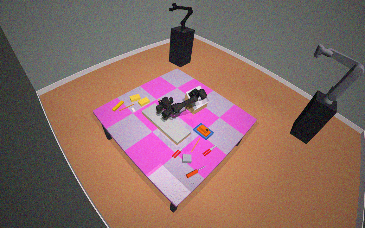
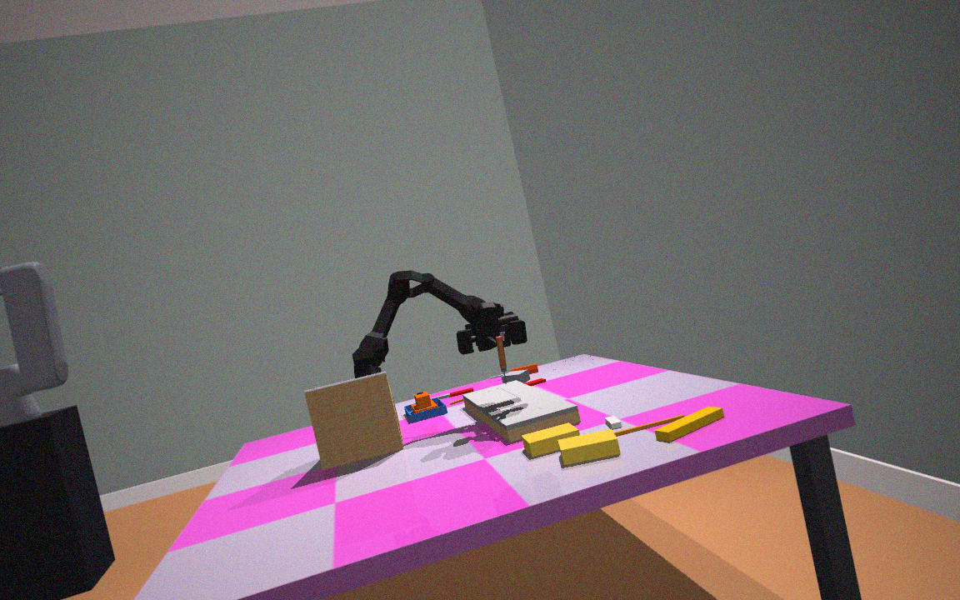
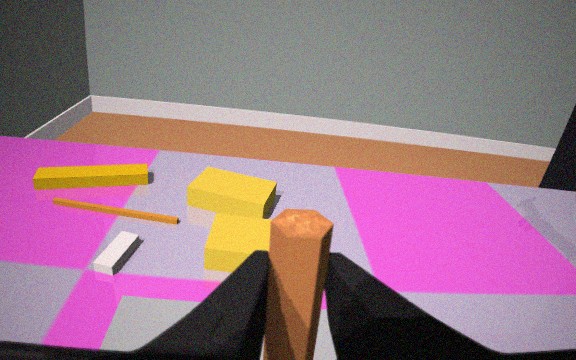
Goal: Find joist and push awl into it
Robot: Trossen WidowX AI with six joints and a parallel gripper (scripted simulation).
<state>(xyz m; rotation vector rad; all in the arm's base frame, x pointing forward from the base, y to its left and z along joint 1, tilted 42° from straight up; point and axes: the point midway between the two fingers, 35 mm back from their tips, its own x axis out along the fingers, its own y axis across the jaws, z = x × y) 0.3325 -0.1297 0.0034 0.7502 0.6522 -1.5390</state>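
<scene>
My gripper is shut on the awl, gripping its brown wooden handle. The awl hangs upright, point down, over one end of the grey floor panel; its tip is a little above the surface. In the wrist view the handle stands between my black fingers and the tip is hidden. The orange stud finder sits in the blue tray beside the panel.
Two yellow blocks, a yellow bar, a pencil and a white eraser lie past the panel's end. A wooden box stands at my arm's base. Red pliers, a grey cube and a screwdriver lie beyond the panel's other end.
</scene>
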